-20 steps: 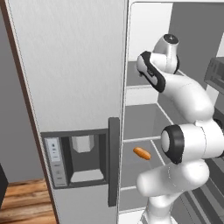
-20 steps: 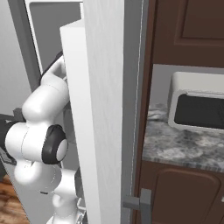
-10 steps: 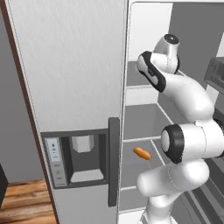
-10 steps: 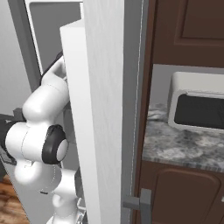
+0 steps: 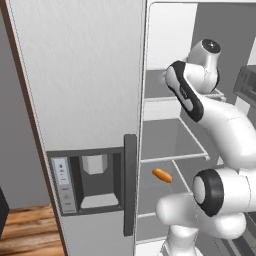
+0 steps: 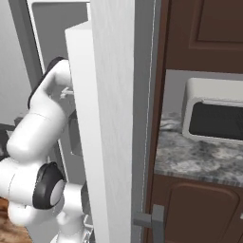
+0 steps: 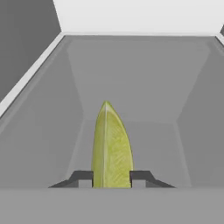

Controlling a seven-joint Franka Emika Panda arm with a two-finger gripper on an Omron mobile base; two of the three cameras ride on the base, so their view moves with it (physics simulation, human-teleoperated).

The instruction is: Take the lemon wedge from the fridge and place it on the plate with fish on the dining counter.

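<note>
In the hand view the lemon wedge (image 7: pixel 111 148), a slim yellow-green sliver seen edge-on, is held above a grey fridge shelf (image 7: pixel 144 113). My gripper (image 7: pixel 111 178) is shut on the wedge, one dark finger (image 7: pixel 83 177) pressed against each side of it. The fridge (image 5: pixel 80 100) has its left door closed and its right side open. My arm (image 5: pixel 200 100) reaches into the upper shelf there. The plate, the fish and the dining counter are out of view.
An orange oblong food item (image 5: pixel 161 175) lies on a lower fridge shelf. The open fridge door (image 6: pixel 114 118) stands close on my right. Beyond it, a white microwave (image 6: pixel 213 116) sits on a marbled countertop (image 6: pixel 199 161) over dark brown cabinets.
</note>
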